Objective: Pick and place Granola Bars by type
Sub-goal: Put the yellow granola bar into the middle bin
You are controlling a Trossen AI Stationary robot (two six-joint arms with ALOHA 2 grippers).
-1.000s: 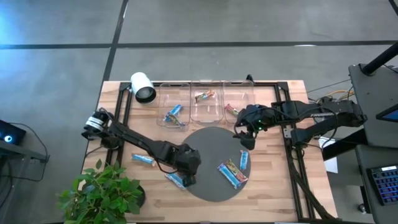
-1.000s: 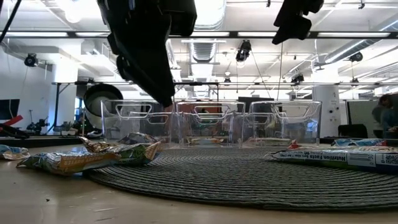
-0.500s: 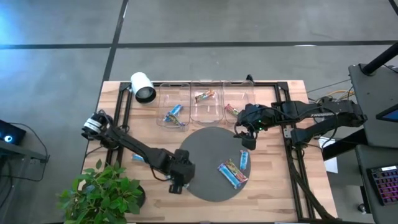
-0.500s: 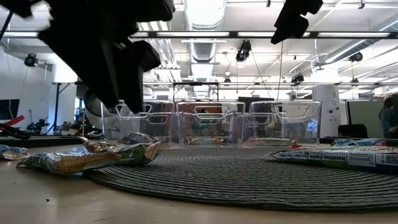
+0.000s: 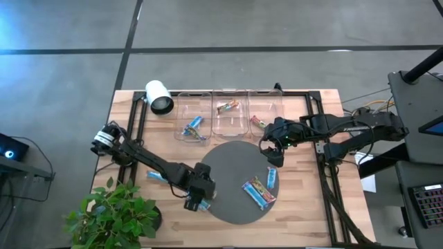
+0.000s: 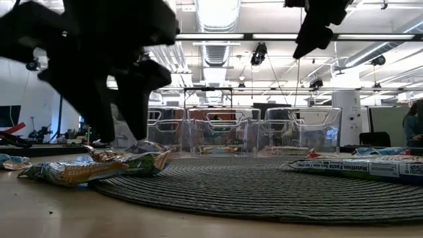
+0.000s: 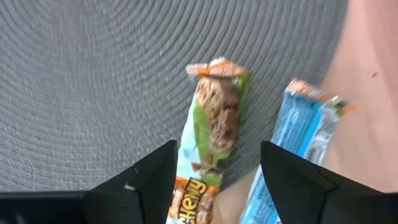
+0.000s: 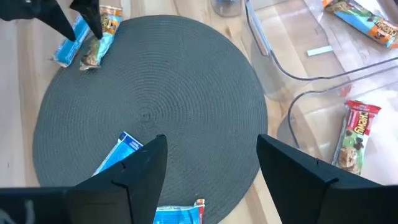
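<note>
Two Granola Bars lie side by side at the round mat's near left edge: a green-and-tan one partly on the mat and a blue one on the wood. My left gripper hangs open over them, pointing steeply down. Its fingers stand on either side of the green-and-tan bar without touching it. My right gripper waits open above the mat's far right part. Other bars lie on the mat, and a blue one lies on the wood to the left.
Three clear bins stand in a row at the far side, each with a bar inside. A white cylinder lies at the far left, a potted plant at the near left corner. The dark round mat covers the table's middle.
My left gripper has moved toward the table's near left and sunk over the two bars at the mat's edge. It has rolled about its own axis and opened wider. The bars have not moved.
</note>
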